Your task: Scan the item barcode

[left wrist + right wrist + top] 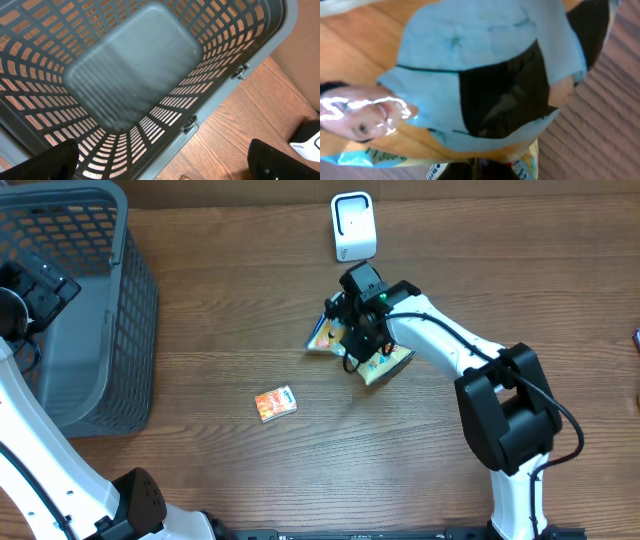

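Observation:
The item, a glossy blue and orange snack bag, lies on the wooden table just below the white barcode scanner. My right gripper sits on top of it, shut on the bag. In the right wrist view the bag fills nearly the whole picture, and the dark fingers pinch its lower edge at the bottom. No barcode shows. My left gripper hangs open over the grey basket with nothing between its fingers.
The grey mesh basket fills the left end of the table. A small orange packet lies alone toward the front, left of the bag. The scanner's white corner shows at the right of the left wrist view.

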### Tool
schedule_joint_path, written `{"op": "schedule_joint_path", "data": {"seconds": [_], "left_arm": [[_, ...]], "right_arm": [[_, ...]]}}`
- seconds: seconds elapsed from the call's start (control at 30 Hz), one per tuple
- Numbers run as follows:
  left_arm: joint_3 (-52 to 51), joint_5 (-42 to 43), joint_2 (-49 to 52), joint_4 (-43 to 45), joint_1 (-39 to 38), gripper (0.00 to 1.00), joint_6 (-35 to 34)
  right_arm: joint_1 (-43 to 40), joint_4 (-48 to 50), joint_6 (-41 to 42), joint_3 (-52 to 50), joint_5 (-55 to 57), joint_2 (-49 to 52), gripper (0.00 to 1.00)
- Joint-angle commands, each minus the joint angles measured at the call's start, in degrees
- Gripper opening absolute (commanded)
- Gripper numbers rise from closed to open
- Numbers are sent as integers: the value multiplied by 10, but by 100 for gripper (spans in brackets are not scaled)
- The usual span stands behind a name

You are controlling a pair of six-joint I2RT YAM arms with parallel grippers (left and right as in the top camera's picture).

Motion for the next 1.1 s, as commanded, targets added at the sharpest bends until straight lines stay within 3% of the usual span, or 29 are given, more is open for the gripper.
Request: {"op": "schedule_joint_path", "data": {"seconds": [0.0,0.13,0.27,0.73,1.07], "left_arm": [[2,2,1,-1,2,100,-6],[2,2,1,-1,2,100,-6],[2,2,1,-1,2,100,-6],[2,2,1,-1,2,100,-6],[2,2,1,-1,2,100,-6]], "right_arm": [[-7,-13,216,75,38,17,4],[-23,-21,236,207,47,17,4],[-34,22,266,261,74,17,4],[-85,309,279,265,96,54,4],[-87,417,226,265,123,141,4]]}}
